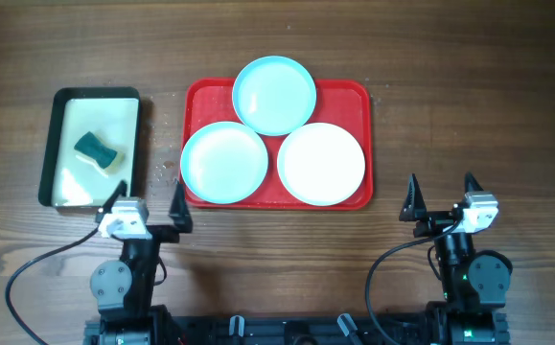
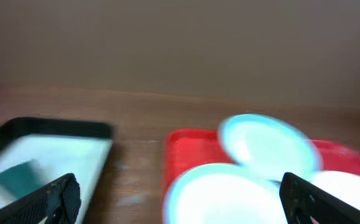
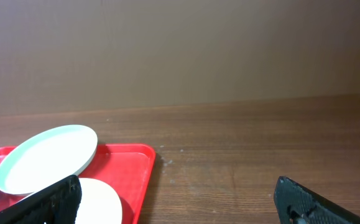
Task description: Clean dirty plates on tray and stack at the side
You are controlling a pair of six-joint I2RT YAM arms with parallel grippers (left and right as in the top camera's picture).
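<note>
The red tray point(image 1: 349, 96) holds three plates. A light-blue plate point(image 1: 274, 94) leans on the other two at the back. A second light-blue plate point(image 1: 223, 163) lies front left and a white plate point(image 1: 321, 163) front right. My left gripper point(image 1: 149, 204) is open and empty, near the table's front, just left of the tray's front corner. My right gripper point(image 1: 442, 195) is open and empty, right of the tray. The left wrist view shows the tray point(image 2: 183, 149) and plates point(image 2: 267, 146) blurred; the right wrist view shows the tray's right end point(image 3: 136, 165) and the tilted blue plate point(image 3: 46, 158).
A dark-rimmed cream tray point(image 1: 61, 144) with a green sponge point(image 1: 99, 149) stands left of the red tray. It also shows in the left wrist view point(image 2: 49, 130). Bare wooden table lies right of the red tray and along the front.
</note>
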